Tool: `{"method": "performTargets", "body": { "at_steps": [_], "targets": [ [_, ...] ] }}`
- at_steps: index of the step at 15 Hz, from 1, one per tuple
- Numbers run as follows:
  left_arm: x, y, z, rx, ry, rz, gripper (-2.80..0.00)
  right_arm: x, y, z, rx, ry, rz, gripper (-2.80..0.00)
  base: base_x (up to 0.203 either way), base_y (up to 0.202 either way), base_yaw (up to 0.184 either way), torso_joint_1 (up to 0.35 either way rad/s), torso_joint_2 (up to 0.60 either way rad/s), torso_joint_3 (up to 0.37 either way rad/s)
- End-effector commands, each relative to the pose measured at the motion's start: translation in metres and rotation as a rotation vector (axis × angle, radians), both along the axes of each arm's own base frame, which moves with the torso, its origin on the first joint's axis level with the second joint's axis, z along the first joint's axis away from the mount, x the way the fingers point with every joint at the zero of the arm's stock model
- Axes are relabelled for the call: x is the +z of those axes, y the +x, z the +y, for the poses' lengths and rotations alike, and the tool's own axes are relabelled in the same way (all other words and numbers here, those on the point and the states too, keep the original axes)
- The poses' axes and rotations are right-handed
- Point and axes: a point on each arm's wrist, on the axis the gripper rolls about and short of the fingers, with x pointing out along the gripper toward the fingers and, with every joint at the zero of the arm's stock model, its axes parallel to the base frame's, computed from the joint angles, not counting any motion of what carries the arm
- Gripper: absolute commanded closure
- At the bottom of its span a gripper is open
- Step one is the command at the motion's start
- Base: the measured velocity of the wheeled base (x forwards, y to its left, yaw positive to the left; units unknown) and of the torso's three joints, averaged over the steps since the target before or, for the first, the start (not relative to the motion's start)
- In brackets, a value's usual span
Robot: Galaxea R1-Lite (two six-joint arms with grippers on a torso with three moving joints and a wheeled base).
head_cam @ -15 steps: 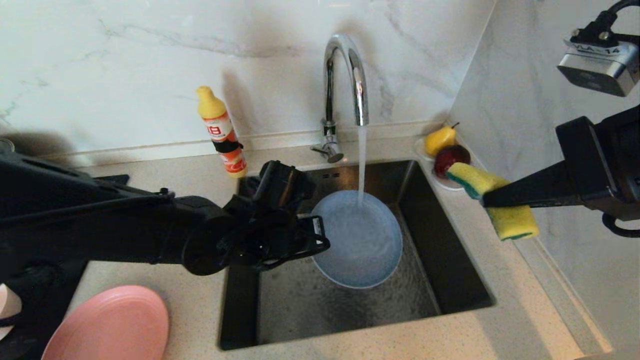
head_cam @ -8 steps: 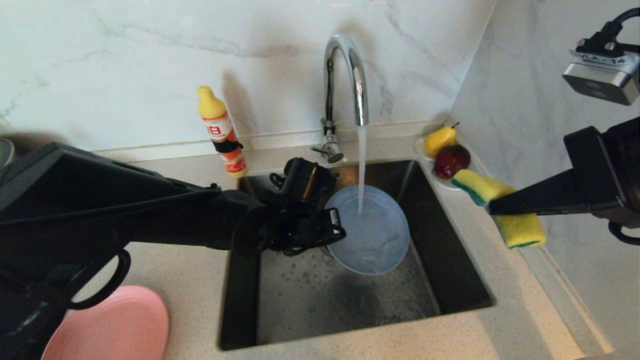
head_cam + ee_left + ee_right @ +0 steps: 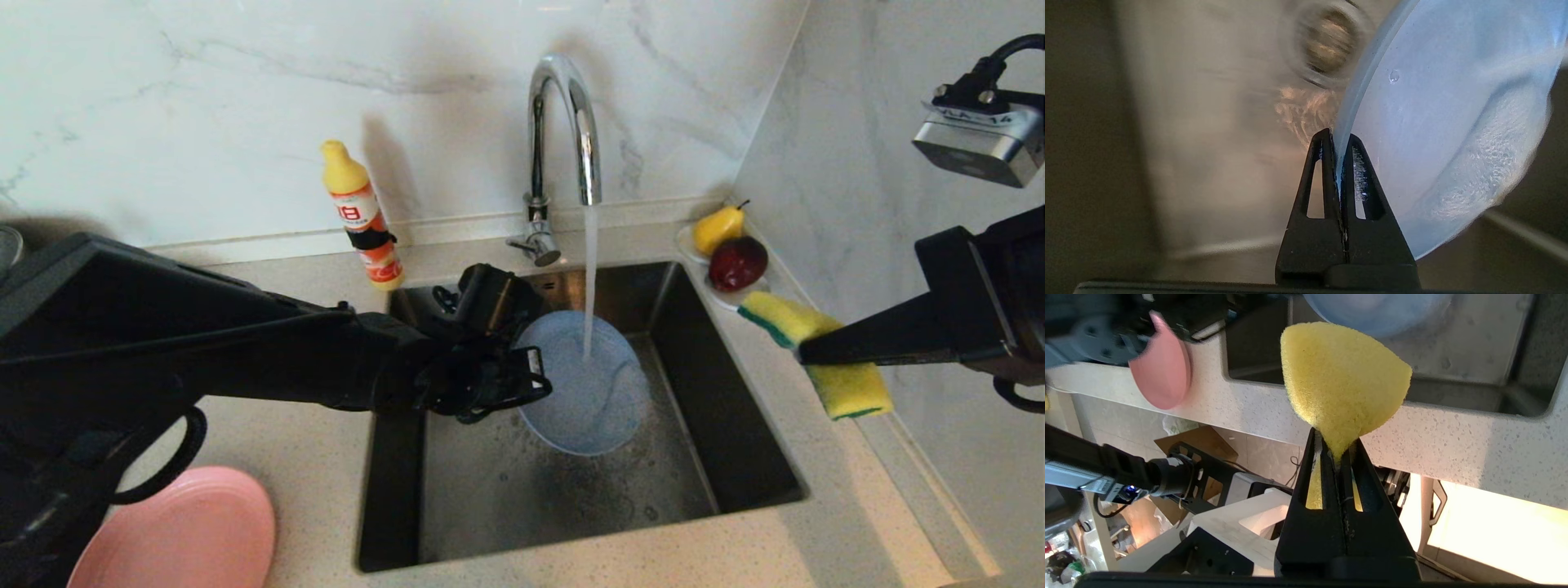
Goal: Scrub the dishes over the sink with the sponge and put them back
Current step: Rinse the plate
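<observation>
My left gripper (image 3: 532,382) is shut on the rim of the grey-blue plate (image 3: 584,392), which hangs tilted inside the sink (image 3: 735,425). Water from the chrome tap (image 3: 563,122) runs onto the plate's face. In the left wrist view the gripper (image 3: 1337,136) pinches the thin plate (image 3: 1445,122) edge, wet and foamy lower down. My right gripper (image 3: 804,351) hovers over the counter right of the sink, shut on the bent yellow sponge (image 3: 853,392). The right wrist view shows that gripper (image 3: 1336,437) with the sponge (image 3: 1343,375) bulging out of it.
A salmon-pink plate (image 3: 184,531) lies on the counter at the front left. A yellow-capped soap bottle (image 3: 363,216) stands behind the sink's left corner. A small white dish with fruit (image 3: 731,253) sits at the back right corner, close to the sponge.
My left arm has reached farther over the sink and tipped the grey-blue plate steeper under the stream. The right gripper with the sponge has sunk a little.
</observation>
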Motion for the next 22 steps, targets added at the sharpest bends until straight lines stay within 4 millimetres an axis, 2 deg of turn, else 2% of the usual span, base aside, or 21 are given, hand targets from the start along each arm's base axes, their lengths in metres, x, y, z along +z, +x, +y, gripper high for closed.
{"method": "performTargets", "body": {
  "at_steps": [1,3,7,9,12,22],
  "targets": [
    [0.022,-0.01,0.023,0.066,0.06,-0.068,0.0,-0.005,0.002,0.002,0.0,-0.015,0.023,0.0,0.0,0.0,0.0,0.0,0.0,0.0],
    [0.04,-0.016,0.044,0.151,0.162,-0.143,0.0,-0.01,0.005,0.005,0.002,-0.025,0.036,0.0,0.0,0.0,0.0,0.0,0.0,0.0],
    [0.071,-0.032,0.078,0.244,0.236,-0.221,0.0,-0.012,0.015,0.015,0.009,-0.011,0.018,0.0,0.0,0.0,0.0,0.0,0.0,0.0],
    [0.08,-0.04,0.092,0.281,0.272,-0.243,0.0,-0.015,0.019,0.018,0.009,-0.019,0.03,0.0,0.0,0.0,0.0,0.0,0.0,0.0],
    [0.079,-0.043,0.106,0.347,0.377,-0.244,0.0,-0.017,0.021,0.02,0.007,-0.025,0.036,0.0,0.0,0.0,0.0,0.0,0.0,0.0],
    [0.095,-0.04,0.116,0.375,0.54,-0.316,0.0,-0.02,0.023,0.021,0.007,-0.032,0.045,0.0,0.0,0.0,0.0,0.0,0.0,0.0]
  ]
}}
